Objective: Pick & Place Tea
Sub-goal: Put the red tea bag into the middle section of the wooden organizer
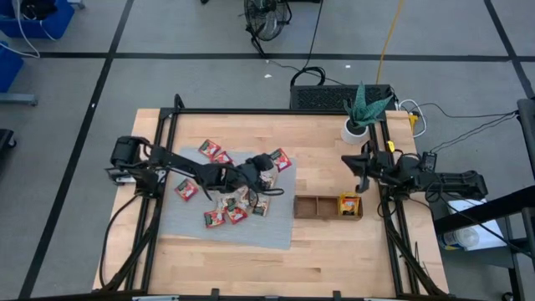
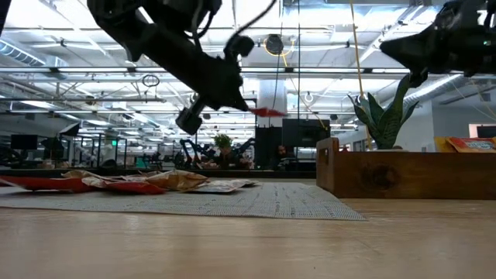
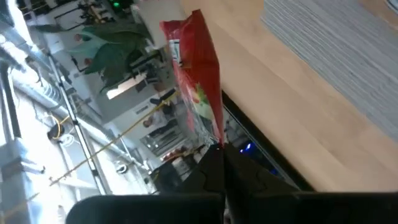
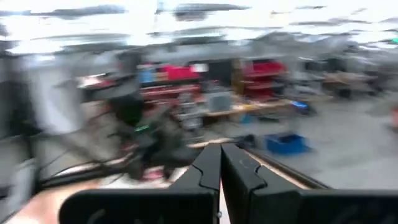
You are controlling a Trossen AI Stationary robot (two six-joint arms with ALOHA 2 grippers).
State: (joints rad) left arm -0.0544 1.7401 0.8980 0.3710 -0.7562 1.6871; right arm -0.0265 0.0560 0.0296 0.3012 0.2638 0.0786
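Note:
My left gripper [image 1: 269, 161] [image 3: 219, 155] hovers over the far right part of the grey mat [image 1: 276, 230], shut on one red, white and green tea sachet [image 1: 281, 159] [image 3: 196, 74]. In the low view the sachet [image 2: 267, 111] shows edge-on, well above the mat. Several more sachets [image 1: 226, 205] [image 2: 147, 183] lie flat on the mat. A yellow-orange sachet [image 1: 349, 203] [image 2: 469, 143] sits in the right compartment of the wooden tray [image 1: 313, 207] [image 2: 403, 174]. My right gripper [image 1: 361, 165] [image 4: 221, 163] moves, shut, near the table's right edge, holding nothing. My left gripper pinches the tea sachet between its two fingers at one edge [image 3: 214, 138]. The fingers run roughly level, pointing toward the table's right side. The sachet is lifted clear of the mat and sticks out flat beyond the fingertips [image 2: 246, 107].
A white pot with a green plant [image 1: 358, 125] [image 2: 384, 120] stands at the far right, behind the tray. Bare wooden table [image 1: 326, 251] lies along the near edge. A black frame [image 1: 276, 111] borders the table.

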